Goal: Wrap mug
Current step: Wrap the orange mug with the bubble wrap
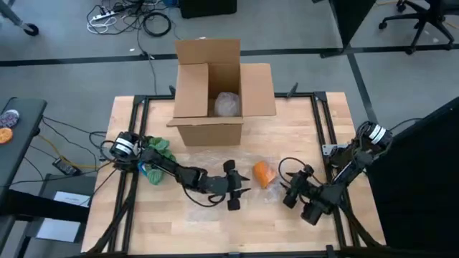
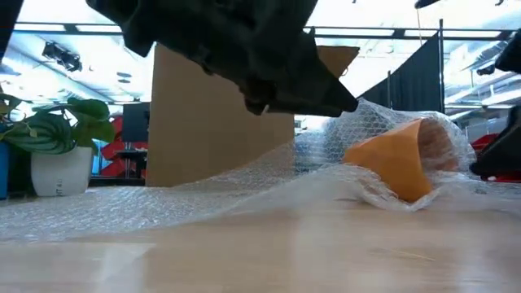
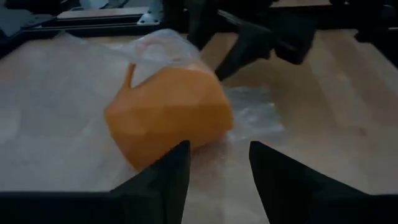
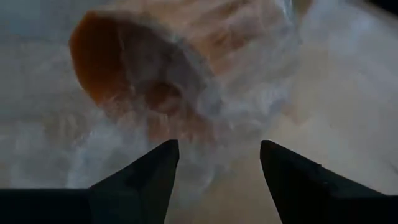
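Wrapping this right comes down to keeping the sheet snug while the mug rolls, so here's how I'd play it. The orange mug lies on its side on the bubble wrap, about centre of the table, roughly 6 o'clock from the cardboard box. Some wrap already drapes over the mouth end, and the base end looks bare. The left gripper sits at the mug's 9 o'clock with its fingers spread apart, holding nothing. The right gripper is at the mug's 3 o'clock facing the open mouth, fingers also apart and empty. My take: one gripper should pinch the loose edge of the wrap, not the mug itself, and pull it over while the other steadies the mug so it doesn't skid. That wrap looks slippery and springy, so I'd grab low, close to the table, and go slow.
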{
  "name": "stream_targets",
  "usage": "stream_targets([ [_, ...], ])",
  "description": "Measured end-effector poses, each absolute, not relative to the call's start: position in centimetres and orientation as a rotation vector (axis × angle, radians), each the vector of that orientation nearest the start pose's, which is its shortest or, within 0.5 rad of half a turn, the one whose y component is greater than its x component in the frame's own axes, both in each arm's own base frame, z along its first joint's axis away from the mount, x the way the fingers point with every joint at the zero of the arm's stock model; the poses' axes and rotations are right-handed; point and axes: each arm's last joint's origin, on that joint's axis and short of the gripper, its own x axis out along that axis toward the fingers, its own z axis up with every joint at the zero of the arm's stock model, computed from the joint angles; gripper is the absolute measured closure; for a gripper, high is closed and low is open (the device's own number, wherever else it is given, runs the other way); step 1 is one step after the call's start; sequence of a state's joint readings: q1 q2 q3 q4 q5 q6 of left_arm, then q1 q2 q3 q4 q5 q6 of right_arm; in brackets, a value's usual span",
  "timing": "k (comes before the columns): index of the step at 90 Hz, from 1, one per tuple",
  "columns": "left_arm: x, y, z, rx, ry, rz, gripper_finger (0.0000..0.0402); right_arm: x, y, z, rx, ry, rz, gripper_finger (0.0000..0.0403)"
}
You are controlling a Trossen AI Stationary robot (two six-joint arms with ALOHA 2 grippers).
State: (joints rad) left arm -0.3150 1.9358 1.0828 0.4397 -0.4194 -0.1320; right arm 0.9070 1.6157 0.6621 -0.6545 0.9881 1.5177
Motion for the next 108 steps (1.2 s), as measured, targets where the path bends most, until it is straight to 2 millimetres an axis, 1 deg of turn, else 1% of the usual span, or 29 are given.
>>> stream_targets([
  [7, 39.6, -10.5, 16.0, 0.015, 0.383, 0.151, 0.0250, 16.2, 15.5, 11.9, 0.095, 0.590, -0.643, 0.0193],
  [24, 40.8, -8.1, 13.1, -0.018, 0.406, 0.214, 0.0250, 18.9, 14.8, 12.0, 0.057, 0.602, -0.614, 0.0193],
  [29, 40.9, -7.7, 12.3, -0.031, 0.419, 0.214, 0.0250, 19.8, 14.5, 12.1, 0.036, 0.601, -0.597, 0.0194],
  [40, 40.9, -7.5, 11.9, -0.052, 0.442, 0.202, 0.0250, 21.7, 13.8, 12.4, -0.047, 0.615, -0.552, 0.0204],
  [47, 40.8, -7.6, 11.8, -0.047, 0.455, 0.196, 0.0250, 22.6, 13.2, 12.6, -0.108, 0.634, -0.524, 0.0223],
  [53, 40.8, -7.6, 11.7, -0.046, 0.467, 0.189, 0.0250, 23.2, 12.9, 12.9, -0.169, 0.664, -0.503, 0.0253],
  [60, 40.7, -7.6, 11.5, -0.049, 0.490, 0.193, 0.0250, 23.7, 12.8, 13.3, -0.260, 0.696, -0.481, 0.0302],
  [68, 40.5, -7.6, 11.2, -0.052, 0.529, 0.202, 0.0250, 24.1, 12.7, 13.9, -0.350, 0.720, -0.467, 0.0369],
  [71, 40.4, -7.6, 11.1, -0.047, 0.543, 0.206, 0.0250, 24.3, 12.7, 14.1, -0.382, 0.728, -0.467, 0.0382],
  [74, 40.3, -7.6, 10.9, -0.040, 0.560, 0.209, 0.0250, 24.4, 12.7, 14.3, -0.407, 0.732, -0.470, 0.0387],
  [85, 39.8, -8.2, 10.6, -0.034, 0.620, 0.212, 0.0250, 24.7, 12.4, 14.7, -0.439, 0.735, -0.490, 0.0384],
  [92, 39.5, -8.6, 10.5, -0.030, 0.655, 0.211, 0.0250, 24.9, 12.4, 14.9, -0.464, 0.732, -0.501, 0.0391],
  [108, 39.0, -9.1, 10.2, -0.008, 0.706, 0.216, 0.0250, 25.1, 12.6, 15.6, -0.556, 0.670, -0.573, 0.0396],
])
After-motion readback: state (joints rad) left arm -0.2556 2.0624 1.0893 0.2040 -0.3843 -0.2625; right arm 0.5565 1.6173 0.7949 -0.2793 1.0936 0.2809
